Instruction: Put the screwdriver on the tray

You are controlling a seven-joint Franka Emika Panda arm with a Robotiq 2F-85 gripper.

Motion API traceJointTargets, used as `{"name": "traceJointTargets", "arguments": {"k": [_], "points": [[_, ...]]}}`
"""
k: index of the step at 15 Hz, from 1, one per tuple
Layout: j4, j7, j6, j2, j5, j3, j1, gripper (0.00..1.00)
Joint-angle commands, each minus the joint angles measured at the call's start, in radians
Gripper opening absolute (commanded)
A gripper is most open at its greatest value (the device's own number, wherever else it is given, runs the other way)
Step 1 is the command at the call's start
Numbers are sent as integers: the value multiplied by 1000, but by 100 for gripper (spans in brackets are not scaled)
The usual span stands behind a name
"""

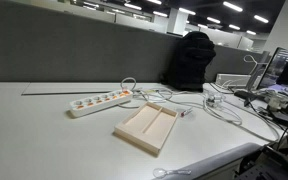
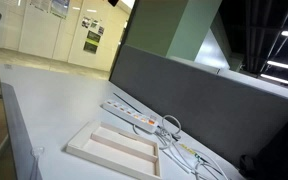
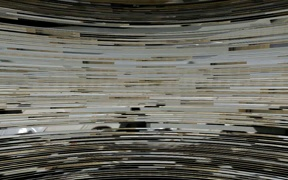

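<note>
The pale beige tray (image 1: 144, 128) lies on the white table with a central divider and both long compartments empty; it also shows in an exterior view (image 2: 114, 150). I cannot pick out the screwdriver: a small dark-and-light item (image 1: 184, 112) lies among cables just off the tray's far corner, too small to identify. No arm or gripper shows in either exterior view. The wrist view is only scrambled horizontal streaks and shows nothing readable.
A white power strip (image 1: 99, 101) with an orange end lies behind the tray, also seen in an exterior view (image 2: 132, 116). Loose white cables (image 1: 219, 105) spread beside the tray. A grey partition (image 1: 74, 55) backs the table. A black bag (image 1: 191, 62) stands at the back.
</note>
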Motion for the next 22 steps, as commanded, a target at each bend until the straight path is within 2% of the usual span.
{"name": "traceJointTargets", "arguments": {"k": [1, 12, 15, 22], "points": [[2, -3, -3, 0, 3, 9, -12, 100], [-4, 10, 5, -2, -3, 11, -19, 100], [-54, 71, 73, -18, -46, 11, -65, 100], [-232, 166, 330, -40, -145, -31, -206, 100]]}}
